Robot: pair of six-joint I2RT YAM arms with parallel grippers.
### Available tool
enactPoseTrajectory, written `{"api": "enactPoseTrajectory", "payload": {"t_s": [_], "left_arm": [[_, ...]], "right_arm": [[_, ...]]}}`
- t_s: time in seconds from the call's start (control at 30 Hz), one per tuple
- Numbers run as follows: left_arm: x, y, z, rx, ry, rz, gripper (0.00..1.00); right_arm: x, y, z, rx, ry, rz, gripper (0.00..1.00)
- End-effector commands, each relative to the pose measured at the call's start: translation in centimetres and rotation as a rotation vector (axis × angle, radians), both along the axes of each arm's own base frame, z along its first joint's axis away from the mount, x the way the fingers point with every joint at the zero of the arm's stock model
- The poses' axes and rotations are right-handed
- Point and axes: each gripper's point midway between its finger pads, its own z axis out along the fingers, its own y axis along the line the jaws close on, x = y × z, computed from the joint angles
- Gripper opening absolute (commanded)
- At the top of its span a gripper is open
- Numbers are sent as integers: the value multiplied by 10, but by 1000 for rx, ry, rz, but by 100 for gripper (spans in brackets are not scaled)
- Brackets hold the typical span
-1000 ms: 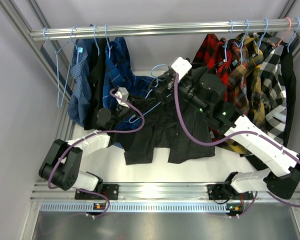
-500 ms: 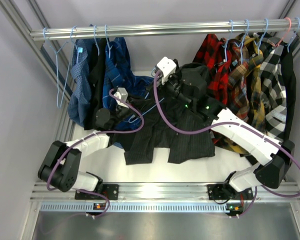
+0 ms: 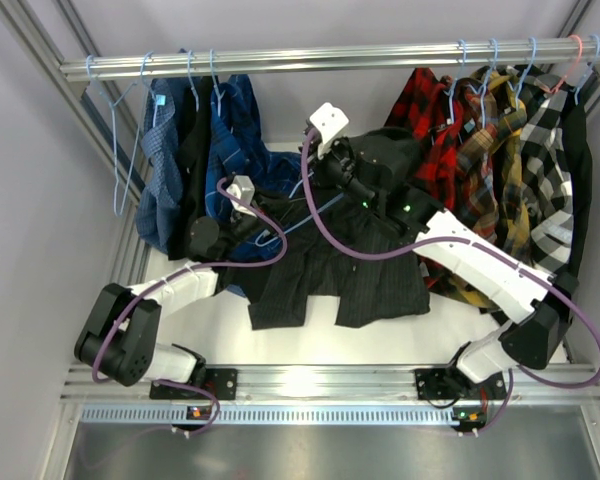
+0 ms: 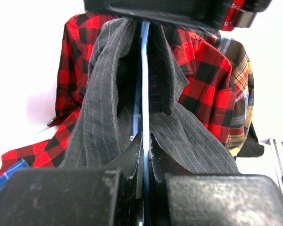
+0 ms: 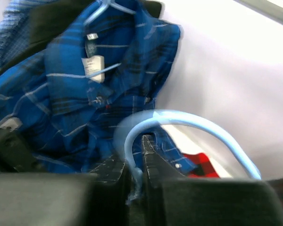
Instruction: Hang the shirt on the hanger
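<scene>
There is one dark pinstriped shirt and one light-blue hanger, over the middle of the white surface. The left gripper has its jaws closed on the hanger wire, and the shirt drapes on both sides of it toward 12 o'clock. The right gripper pinches the hanger's hook in narrow jaws.

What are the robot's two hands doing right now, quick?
Left gripper: closed on the light-blue wire hanger.
Right gripper: closed on the same hanger, by its hook.
</scene>
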Motion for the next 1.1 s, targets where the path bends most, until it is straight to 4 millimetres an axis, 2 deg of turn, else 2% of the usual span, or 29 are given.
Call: {"api": "enactPoseTrajectory", "payload": {"t_s": [0.0,0.13,0.3,0.33,0.37,0.43,0.47,0.5,0.53,0.57,0.6,0.63,0.67,0.7,0.73,0.77,0.8,0.83,0.87,0.97,1.07], "left_arm": [[-48,17,88,-179,-405,-30,0],[-43,15,86,-175,-379,-26,0],[-36,16,81,-163,-327,-3,1],[-36,16,79,-167,-303,-2,12],[-36,19,82,-178,-293,6,39],[-31,23,79,-189,-243,36,61],[-36,26,85,-200,-244,41,76],[-36,30,89,-212,-236,63,81],[-30,31,83,-193,-188,86,94],[-36,39,98,-207,-191,110,98],[-32,42,102,-199,-160,142,98],[-33,54,118,-205,-154,208,98],[-17,55,110,-137,-38,258,98],[-12,60,111,-120,2,301,98],[-2,72,112,-114,37,391,98],[2,78,104,-81,92,434,98],[3,84,110,-87,103,466,98],[8,89,108,-93,135,501,98],[15,97,104,-100,169,556,97],[26,93,83,-53,244,570,91],[45,101,57,-34,381,658,87]], "right_arm": [[0,4,25,51,-26,-5,0],[3,-2,29,57,-31,-39,0],[-4,-7,29,-16,-68,-15,0],[-4,-7,28,-30,-68,-18,0],[-4,-9,27,-42,-75,-26,0],[2,-13,23,-86,-91,-66,0],[3,-13,22,-99,-98,-78,0],[5,-14,20,-124,-110,-89,0],[8,-17,19,-135,-114,-115,0],[9,-19,18,-142,-117,-124,0],[10,-20,18,-154,-126,-131,0],[12,-23,19,-157,-131,-146,0],[12,-23,21,-157,-138,-152,0],[13,-25,24,-155,-150,-162,0],[14,-27,27,-153,-158,-173,0],[15,-28,29,-152,-163,-181,0],[16,-29,32,-150,-175,-190,0],[17,-31,34,-149,-180,-202,0],[18,-32,35,-150,-182,-207,0],[19,-32,42,-144,-197,-214,0],[20,-33,48,-128,-204,-222,0]]}}
